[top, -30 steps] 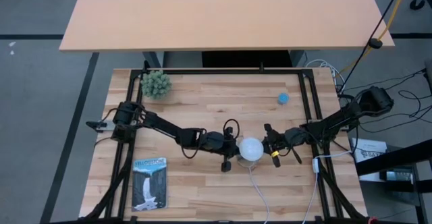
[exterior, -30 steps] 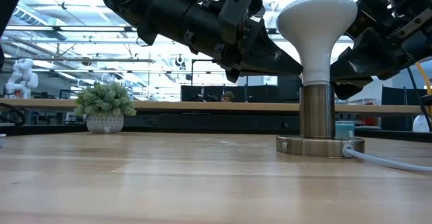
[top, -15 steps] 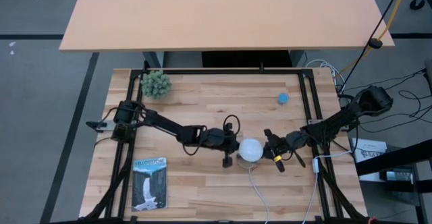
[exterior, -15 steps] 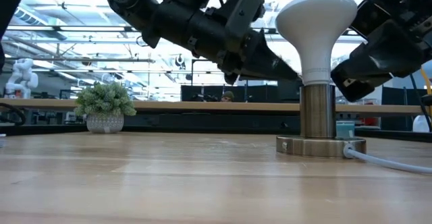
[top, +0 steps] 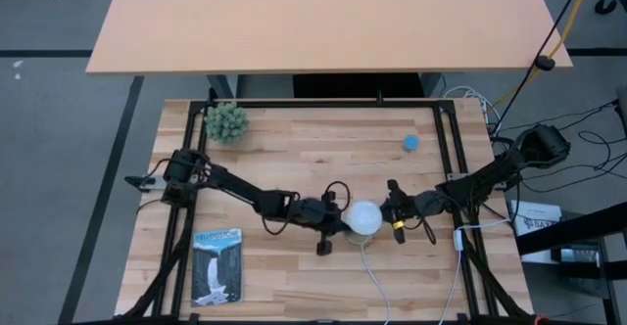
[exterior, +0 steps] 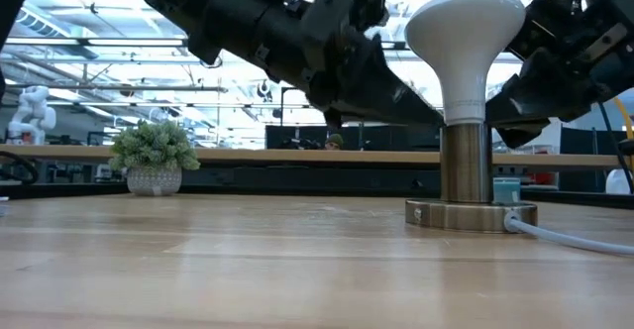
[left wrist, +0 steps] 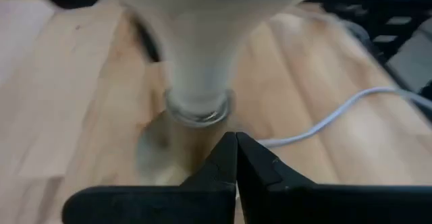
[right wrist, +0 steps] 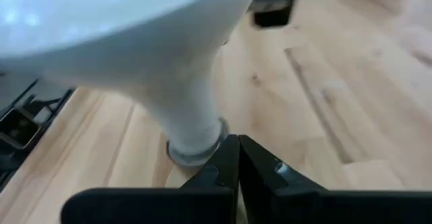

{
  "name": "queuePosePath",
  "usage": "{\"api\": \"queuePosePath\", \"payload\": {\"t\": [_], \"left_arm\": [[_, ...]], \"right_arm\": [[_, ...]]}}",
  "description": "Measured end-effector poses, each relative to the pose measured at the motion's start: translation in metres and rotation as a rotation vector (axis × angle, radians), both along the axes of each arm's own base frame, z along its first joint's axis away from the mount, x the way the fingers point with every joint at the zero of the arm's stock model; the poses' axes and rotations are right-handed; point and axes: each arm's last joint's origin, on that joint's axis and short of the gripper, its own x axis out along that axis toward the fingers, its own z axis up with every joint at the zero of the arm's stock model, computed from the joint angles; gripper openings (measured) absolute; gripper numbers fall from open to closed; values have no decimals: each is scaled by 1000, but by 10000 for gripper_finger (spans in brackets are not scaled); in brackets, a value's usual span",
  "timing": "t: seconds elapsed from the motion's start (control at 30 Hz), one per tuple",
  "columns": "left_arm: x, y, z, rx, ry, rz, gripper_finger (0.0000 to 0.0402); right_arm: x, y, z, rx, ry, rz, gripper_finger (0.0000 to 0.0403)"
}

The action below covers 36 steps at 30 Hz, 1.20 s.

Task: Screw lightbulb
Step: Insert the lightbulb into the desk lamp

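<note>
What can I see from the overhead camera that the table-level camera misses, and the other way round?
Only the high view shows the booklet, the whole table and both arms' full reach. Only the low view shows the lightbulb standing upright in the metal socket post, and the room behind. Both show the bulb, the potted plant, the small blue object, and the left gripper and right gripper flanking the bulb, both shut.

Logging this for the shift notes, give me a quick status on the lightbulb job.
Both claws shut: left claw and right claw flank the lightbulb, neither gripping. Lightbulb upright in socket. Nothing in the way.
</note>
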Motion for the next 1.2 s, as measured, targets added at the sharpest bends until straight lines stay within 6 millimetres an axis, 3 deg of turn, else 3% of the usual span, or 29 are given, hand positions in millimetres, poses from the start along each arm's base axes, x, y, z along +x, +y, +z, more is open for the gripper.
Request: {"api": "queuePosePath", "payload": {"t": [0.23,0.7,1.2], "left_arm": [[4,1,10,-2,-112,-12,0],[5,8,8,0,-94,-3,0],[7,23,7,2,-84,44,0]], "right_arm": [[2,0,7,-23,-72,-13,0],[4,4,10,15,-71,90,0],[2,4,3,71,17,65,0]]}}
